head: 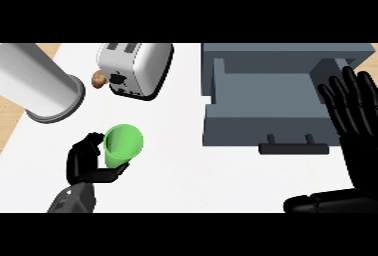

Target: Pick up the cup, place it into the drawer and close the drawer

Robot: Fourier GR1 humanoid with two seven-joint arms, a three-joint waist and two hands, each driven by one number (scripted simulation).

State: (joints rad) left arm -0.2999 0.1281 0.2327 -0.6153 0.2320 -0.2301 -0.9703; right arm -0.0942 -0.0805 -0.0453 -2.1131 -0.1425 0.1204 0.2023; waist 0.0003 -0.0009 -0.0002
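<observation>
The left hand (pixel 90 161) curls around the green cup (pixel 122 145), apparently gripping it just above the tabletop (pixel 184 170). Pickup seems in hand; next, carry it right to the open drawer (pixel 266 107). The right hand (pixel 354 120) rests open beside the drawer.

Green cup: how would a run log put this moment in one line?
left hand: shut on green plastic cup | grey drawer: open | right hand: open

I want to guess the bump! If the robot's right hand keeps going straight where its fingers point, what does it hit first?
Probably the grey drawer. The right hand points its straight fingers up the view, over the open drawer's right wall. Its height above the wall is unclear, so it might pass over.
</observation>
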